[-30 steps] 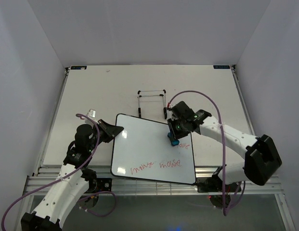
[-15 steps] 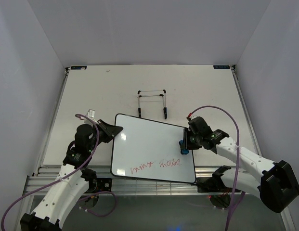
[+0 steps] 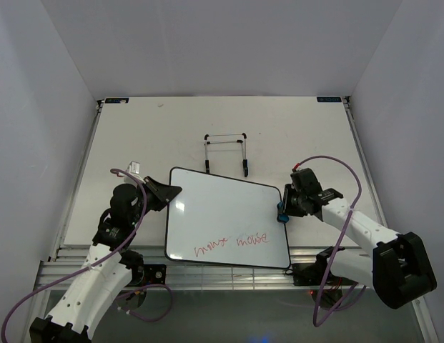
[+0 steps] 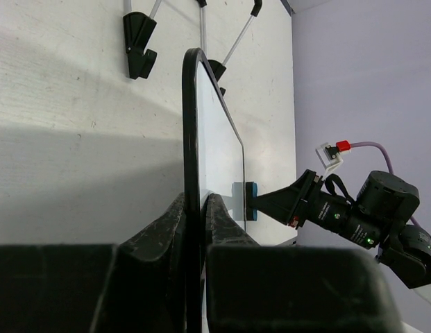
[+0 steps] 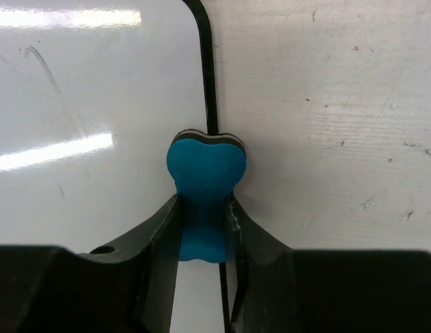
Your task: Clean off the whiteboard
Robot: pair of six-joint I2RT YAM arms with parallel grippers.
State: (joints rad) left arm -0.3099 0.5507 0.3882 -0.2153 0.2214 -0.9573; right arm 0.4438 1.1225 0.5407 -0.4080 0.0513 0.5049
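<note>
- The whiteboard (image 3: 229,214) was a glossy white rectangle with a thin black rim and rounded corners.
- It sat in the lower centre of the overhead frame, turned slightly clockwise.
- Red handwriting (image 3: 232,244) ran along its lower part; the rest showed plain white with glare streaks.

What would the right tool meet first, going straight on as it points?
The whiteboard, at its right rim; the blue eraser in the right tool seems to touch it.

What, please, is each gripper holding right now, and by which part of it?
The left gripper clamps the whiteboard by its left rim; the right gripper grips the blue eraser at its narrow waist.
</note>
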